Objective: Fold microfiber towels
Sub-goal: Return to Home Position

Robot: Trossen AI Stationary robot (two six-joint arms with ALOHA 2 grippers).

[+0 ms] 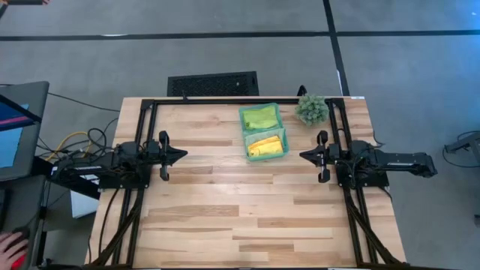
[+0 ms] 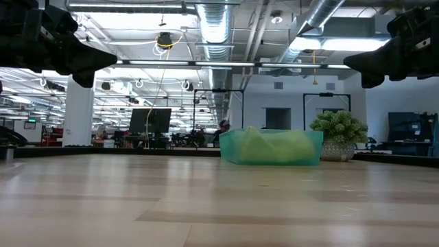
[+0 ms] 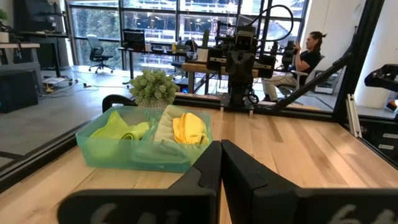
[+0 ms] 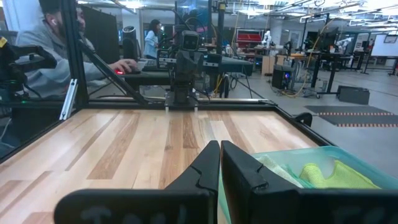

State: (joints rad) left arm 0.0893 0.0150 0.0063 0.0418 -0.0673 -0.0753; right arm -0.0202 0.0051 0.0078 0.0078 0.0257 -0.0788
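A translucent teal bin (image 1: 244, 131) stands on the wooden table, right of the middle and toward the far edge. A lime green towel (image 1: 259, 118) lies crumpled in its far compartment. A yellow towel (image 1: 266, 145) lies in the near compartment on a paler cloth (image 3: 163, 124). My left gripper (image 1: 184, 155) hovers at the table's left side, shut, pointing level toward the bin. My right gripper (image 1: 302, 156) hovers at the right side, shut, pointing level toward the left. Both are clear of the bin and the table.
A small spiky green plant (image 1: 311, 109) stands just right of the bin at the far edge. Black frame rails (image 1: 225, 100) run along the table's far, left and right sides. Bare wood (image 1: 240, 210) fills the middle and near half. A person's hand (image 1: 11, 244) shows off the table's near left.
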